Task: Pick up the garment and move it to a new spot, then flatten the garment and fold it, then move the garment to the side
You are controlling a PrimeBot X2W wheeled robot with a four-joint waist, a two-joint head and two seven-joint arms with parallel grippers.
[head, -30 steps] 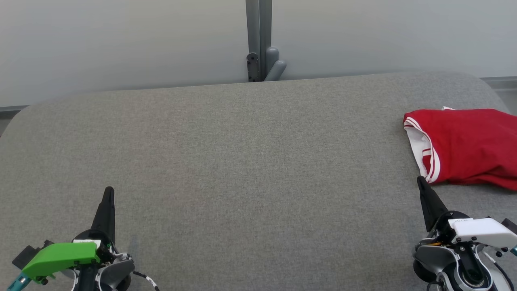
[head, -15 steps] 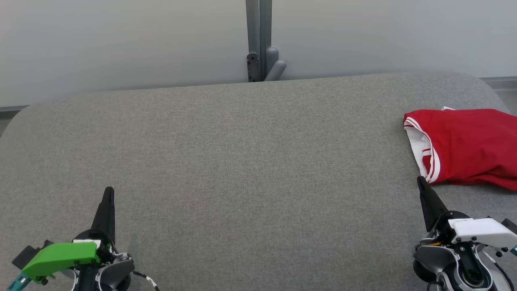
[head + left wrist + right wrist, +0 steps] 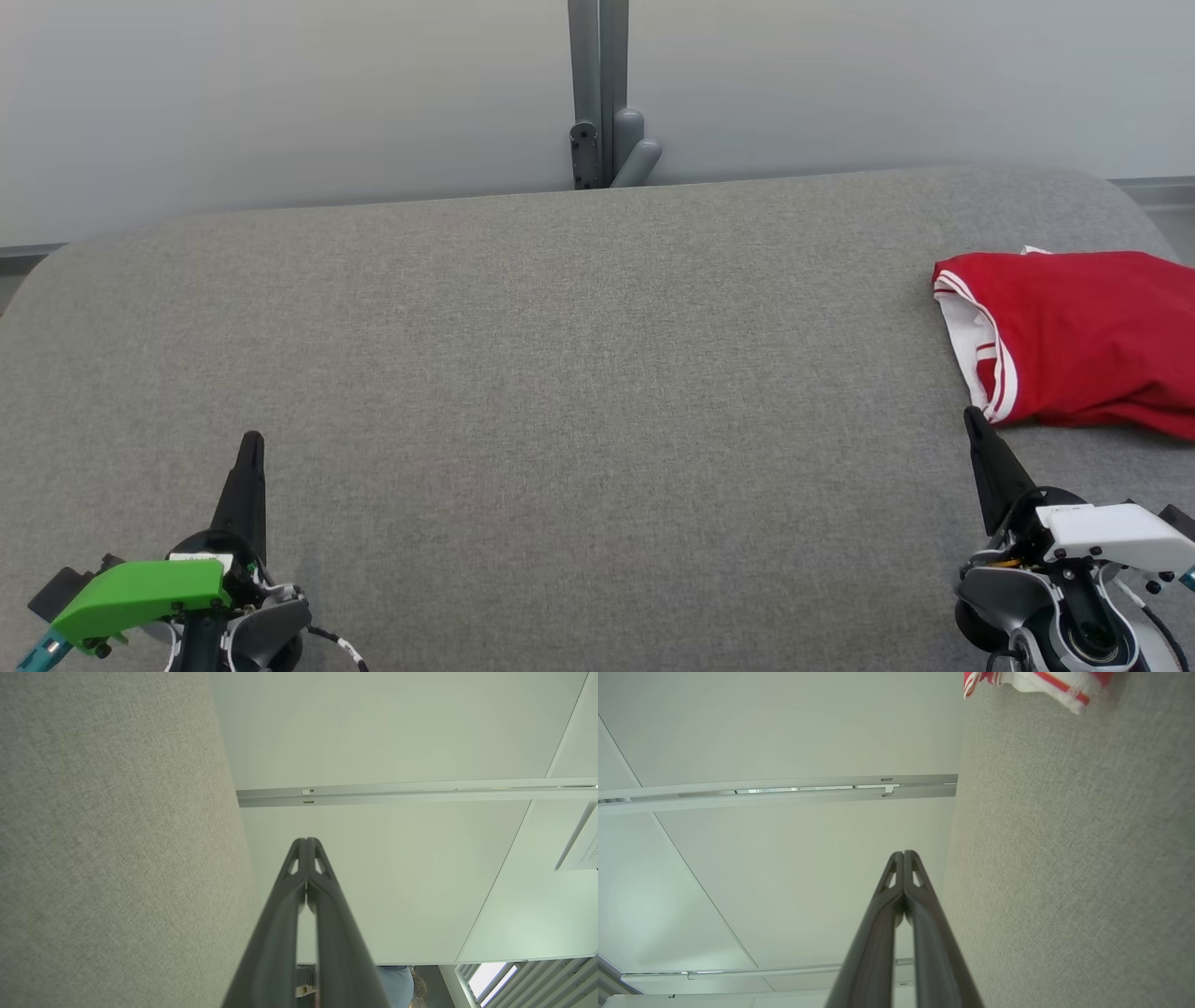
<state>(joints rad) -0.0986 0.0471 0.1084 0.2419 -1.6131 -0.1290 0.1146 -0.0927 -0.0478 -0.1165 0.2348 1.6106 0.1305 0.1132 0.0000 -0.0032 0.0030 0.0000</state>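
No text legible anywhere.

Left wrist view: pale sign (image 3: 580,845) fixed to the wall panel at the right edge, cut by the frame. It carries several lines of dark print, too small and slanted to read.

Head view: small white label (image 3: 200,557) at the top of the green wrist cover (image 3: 140,590) on the left arm, with faint marks, unreadable. White wrist cover (image 3: 1116,537) on the right arm bears a short grey marking (image 3: 1064,511) near its upper edge. It is blurred and no letters can be made out.
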